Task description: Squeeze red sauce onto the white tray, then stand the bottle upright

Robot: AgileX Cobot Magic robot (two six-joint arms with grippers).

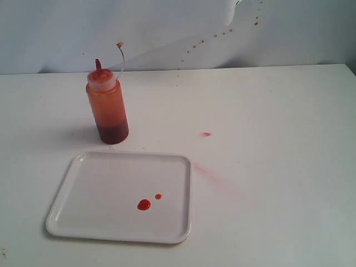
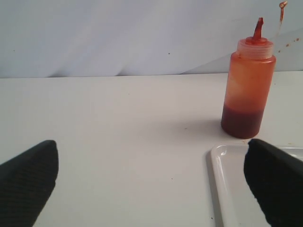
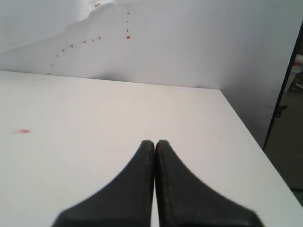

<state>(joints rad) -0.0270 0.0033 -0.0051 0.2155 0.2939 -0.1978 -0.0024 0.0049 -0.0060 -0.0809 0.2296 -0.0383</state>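
White table (image 1: 278, 111): bottle (image 1: 107, 108) upright just behind white tray (image 1: 94, 183); pink smear (image 1: 206, 134).

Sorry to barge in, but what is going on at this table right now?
Nothing is being held. The bottle stands upright on the table just beyond the tray, which carries two drops of red sauce. The left gripper is wide open and empty, facing the bottle; the right gripper has its fingers shut on nothing above the table.

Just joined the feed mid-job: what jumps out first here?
The orange-red bottle stands upright on the table just beyond the far edge of the white tray, its cap off the nozzle. Two glossy drops of red sauce sit on the tray toward its near edge; red specks trail across the backdrop.
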